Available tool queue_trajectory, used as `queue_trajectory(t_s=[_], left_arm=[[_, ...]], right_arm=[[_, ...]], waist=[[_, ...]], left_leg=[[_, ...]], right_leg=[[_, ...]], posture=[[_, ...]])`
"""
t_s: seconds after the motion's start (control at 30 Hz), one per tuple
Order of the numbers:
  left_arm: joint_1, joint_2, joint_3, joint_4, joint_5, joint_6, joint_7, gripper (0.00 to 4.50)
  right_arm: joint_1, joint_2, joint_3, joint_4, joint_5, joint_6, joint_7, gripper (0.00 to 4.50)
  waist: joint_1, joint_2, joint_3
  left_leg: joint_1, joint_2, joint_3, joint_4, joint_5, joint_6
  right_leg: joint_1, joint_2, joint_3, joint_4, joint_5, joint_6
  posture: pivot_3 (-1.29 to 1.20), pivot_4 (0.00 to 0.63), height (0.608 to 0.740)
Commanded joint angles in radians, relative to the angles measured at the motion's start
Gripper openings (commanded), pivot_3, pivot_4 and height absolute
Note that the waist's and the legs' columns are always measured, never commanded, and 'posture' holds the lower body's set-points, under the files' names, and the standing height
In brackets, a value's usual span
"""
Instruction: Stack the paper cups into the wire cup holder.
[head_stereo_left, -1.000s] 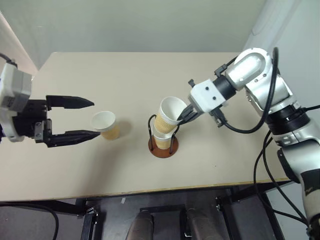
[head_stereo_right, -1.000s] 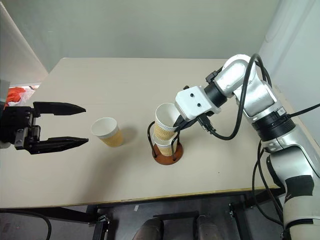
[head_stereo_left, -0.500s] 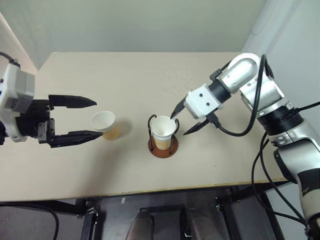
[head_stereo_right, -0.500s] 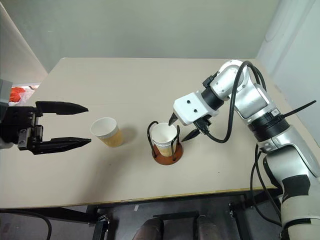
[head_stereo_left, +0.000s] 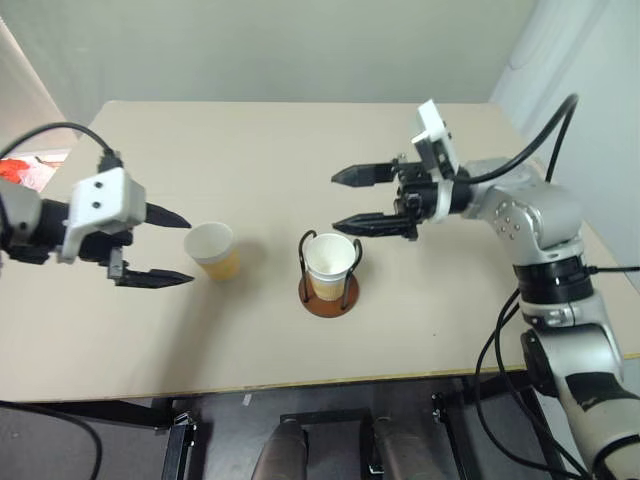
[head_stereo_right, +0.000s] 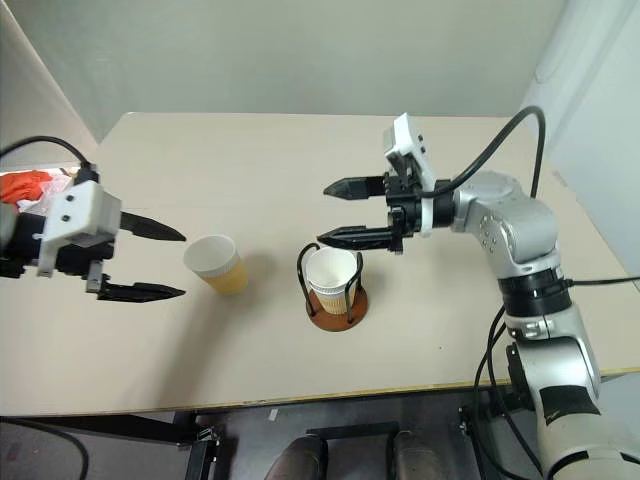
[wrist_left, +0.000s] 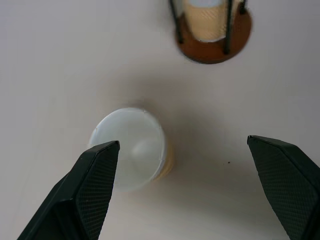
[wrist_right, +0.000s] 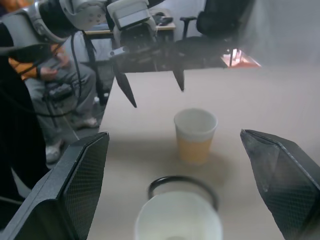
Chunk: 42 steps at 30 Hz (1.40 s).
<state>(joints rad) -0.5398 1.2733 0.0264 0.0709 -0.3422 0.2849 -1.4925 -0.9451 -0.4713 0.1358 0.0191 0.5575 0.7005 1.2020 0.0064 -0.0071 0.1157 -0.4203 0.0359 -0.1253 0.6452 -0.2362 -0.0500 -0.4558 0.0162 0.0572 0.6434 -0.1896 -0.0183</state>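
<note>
Beige tabletop (head_stereo_left: 250, 140), broad bare margins to every edge, wire cup holder (head_stereo_left: 327, 270) with nested paper cups (head_stereo_left: 329, 258) mid-table toward the front edge, loose cup (head_stereo_left: 214, 250) toward the left edge, left gripper (head_stereo_left: 165, 248) jaws wide beside it, right gripper (head_stereo_left: 350, 198) jaws wide and empty above the holder, no legible markings.

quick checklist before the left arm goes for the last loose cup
1. Left gripper open: ok.
2. Loose paper cup upright on the table, mouth up: ok.
3. Cup lined up between the left fingers: not ok, it sits near one finger, off centre.
4. Right gripper open and off the stacked cups: ok.
5. Stacked cups seated inside the wire cup holder: ok.
6. Right gripper clear of the space above the holder: not ok.
</note>
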Motion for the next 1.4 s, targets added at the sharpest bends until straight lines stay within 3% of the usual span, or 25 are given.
queue_trajectory(t_s=[0.03,0.23,0.37,0.43,0.8,0.83,1.17,1.4], left_arm=[[-0.093,-0.059,-0.09,0.082,0.095,-0.078,-0.026,4.5],[-0.183,-0.142,-0.206,0.255,0.271,-0.219,0.008,4.5],[-0.215,-0.18,-0.225,0.31,0.294,-0.271,-0.022,4.32],[-0.233,-0.201,-0.23,0.321,0.291,-0.279,-0.039,3.91],[-0.278,-0.233,-0.219,0.325,0.265,-0.259,-0.115,0.21],[-0.279,-0.234,-0.217,0.325,0.262,-0.255,-0.117,0.05],[-0.352,-0.239,-0.224,0.381,0.26,-0.264,-0.122,0.05],[-0.539,-0.212,-0.284,0.257,-0.018,-0.148,-0.122,0.05]], right_arm=[[0.004,0.004,-0.062,-0.107,0.048,0.049,-0.08,4.46],[0.034,-0.018,-0.091,-0.191,0.076,0.094,-0.149,4.46],[0.055,-0.035,-0.107,-0.247,0.098,0.123,-0.187,4.49],[0.064,-0.047,-0.116,-0.272,0.111,0.135,-0.2,4.5],[0.085,-0.081,-0.127,-0.314,0.129,0.142,-0.248,4.5],[0.085,-0.082,-0.127,-0.315,0.129,0.141,-0.253,4.5],[0.108,-0.15,-0.168,-0.317,0.14,0.143,-0.254,4.5],[0.348,-0.413,-0.381,-0.322,0.2,0.096,-0.059,4.5]], waist=[[0.0,0.0,0.0],[-0.004,0.0,0.0],[-0.004,0.0,0.0],[-0.003,-0.001,0.0],[-0.002,-0.001,0.0],[-0.002,-0.001,0.0],[0.004,-0.001,0.0],[0.027,-0.002,-0.001]], left_leg=[[0.0,0.0,0.0,0.0,0.0,0.0],[0.0,0.0,-0.001,0.001,0.001,0.001],[0.0,0.0,-0.001,0.001,0.001,0.002],[0.0,0.0,-0.001,0.001,0.001,0.002],[0.0,0.0,-0.001,0.002,0.002,0.003],[0.0,0.0,-0.001,0.002,0.002,0.004],[0.0,0.0,-0.001,0.002,0.003,0.005],[-0.007,0.0,-0.001,0.003,0.004,0.006]], right_leg=[[0.0,0.0,0.0,0.0,0.0,0.0],[0.0,0.0,0.0,0.001,0.002,0.003],[0.0,0.0,0.0,0.0,0.003,0.005],[0.001,0.0,0.0,-0.001,0.006,0.011],[0.001,0.0,0.0,-0.001,0.008,0.015],[0.001,0.0,0.0,-0.001,0.008,0.015],[0.002,0.0,0.0,-0.001,0.008,0.016],[0.002,-0.001,0.0,-0.01,0.01,0.02]], posture=[[0.0,0.15,0.74],[0.0,0.15,0.74],[0.0,0.15,0.74],[0.0,0.15,0.74],[0.0,0.15,0.74],[0.0,0.15,0.74],[0.0,0.15,0.74],[0.0,0.15,0.74]])
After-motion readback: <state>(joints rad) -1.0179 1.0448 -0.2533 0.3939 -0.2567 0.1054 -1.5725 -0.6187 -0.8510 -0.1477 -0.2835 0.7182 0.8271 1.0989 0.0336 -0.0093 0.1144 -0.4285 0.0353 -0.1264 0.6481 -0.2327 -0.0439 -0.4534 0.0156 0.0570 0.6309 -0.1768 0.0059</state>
